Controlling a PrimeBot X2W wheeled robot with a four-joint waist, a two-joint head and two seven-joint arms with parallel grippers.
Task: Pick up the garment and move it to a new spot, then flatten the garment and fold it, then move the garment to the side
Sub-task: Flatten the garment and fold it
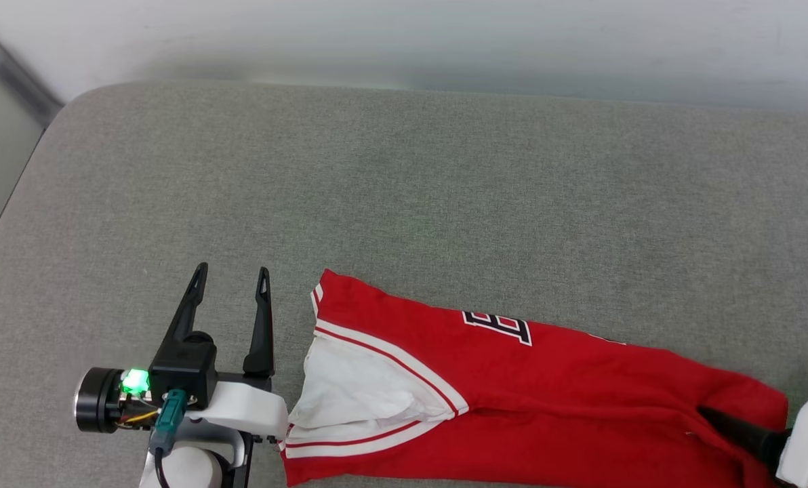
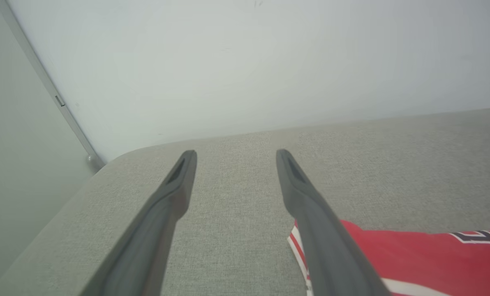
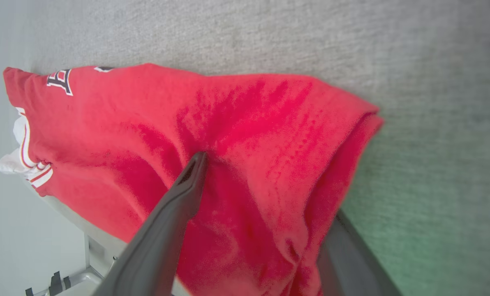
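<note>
The garment (image 1: 546,386) is red with a white sleeve and striped trim. It lies in a long band across the near part of the grey cushion (image 1: 404,190), with part of its black lettering showing. My left gripper (image 1: 233,268) stands open and empty just left of the garment's sleeve end; in the left wrist view it (image 2: 235,153) points along the cushion with the garment's corner (image 2: 413,250) beside its right finger. My right gripper (image 3: 269,185) is at the garment's (image 3: 249,135) other end, jaws wide. One finger lies on top of the red fabric and the other is partly hidden beside its edge.
A pale wall (image 1: 445,41) runs along the cushion's far edge. The cushion's rounded corner (image 1: 72,102) is at the far left, where it drops off. The garment hangs slightly over the near edge, above a metal frame (image 3: 76,275).
</note>
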